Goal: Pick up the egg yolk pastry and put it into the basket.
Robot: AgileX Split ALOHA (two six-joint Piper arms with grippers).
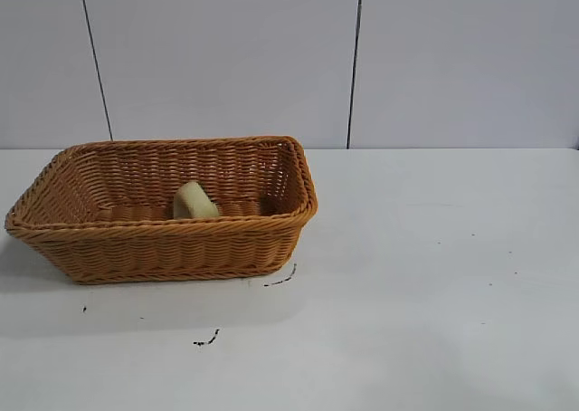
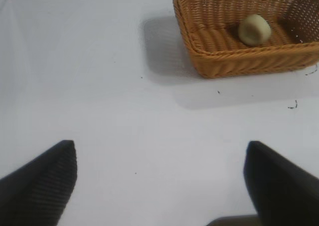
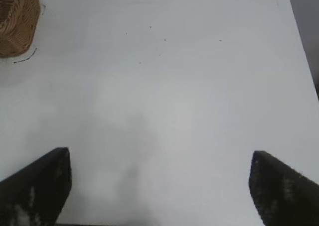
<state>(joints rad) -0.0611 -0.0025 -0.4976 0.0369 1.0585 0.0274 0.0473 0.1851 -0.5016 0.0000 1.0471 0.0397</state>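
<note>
The egg yolk pastry [image 1: 194,201], a small pale yellowish-green lump, lies inside the orange-brown wicker basket [image 1: 163,245] at the left of the table. It also shows in the left wrist view [image 2: 254,29], on the floor of the basket [image 2: 234,61]. My left gripper [image 2: 160,178] is open and empty, well away from the basket over bare table. My right gripper [image 3: 160,186] is open and empty over bare table; a corner of the basket [image 3: 17,22] is far from it. Neither gripper shows in the exterior view.
The white table [image 1: 425,275] carries a few small dark marks near the basket's front [image 1: 206,340]. A pale panelled wall [image 1: 226,58] stands behind the table. The table's edge [image 3: 299,42] shows in the right wrist view.
</note>
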